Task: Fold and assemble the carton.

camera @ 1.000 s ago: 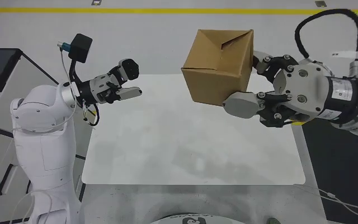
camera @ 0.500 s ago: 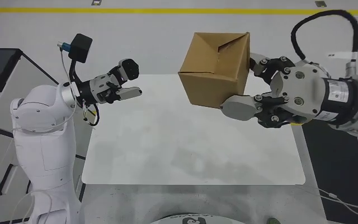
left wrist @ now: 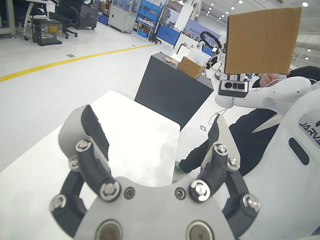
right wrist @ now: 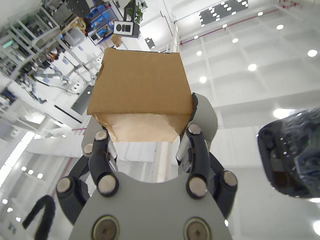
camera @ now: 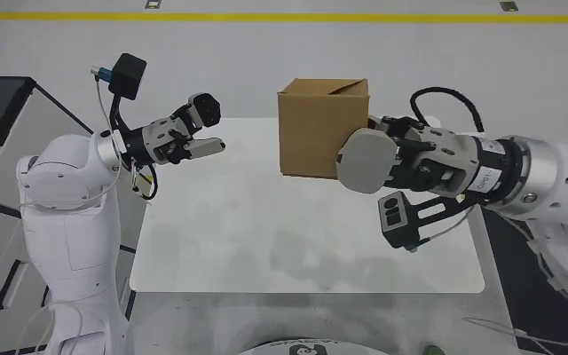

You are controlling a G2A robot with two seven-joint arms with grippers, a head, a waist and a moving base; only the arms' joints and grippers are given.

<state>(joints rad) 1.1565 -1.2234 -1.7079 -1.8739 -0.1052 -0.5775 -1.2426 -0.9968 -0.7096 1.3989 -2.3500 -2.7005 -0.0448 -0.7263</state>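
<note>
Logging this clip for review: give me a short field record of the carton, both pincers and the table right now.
carton: brown cardboard, lifted above the far edge of the table
right pincer: shut on the carton, one finger on each side
left pincer: open, empty, apart from the carton, by the table's left edge
table: white, rounded corners

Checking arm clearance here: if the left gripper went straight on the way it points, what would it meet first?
Probably the carton, held up by the right gripper: from above, the open left gripper points across the table at its side. Height is unclear, so it might pass beneath.
</note>
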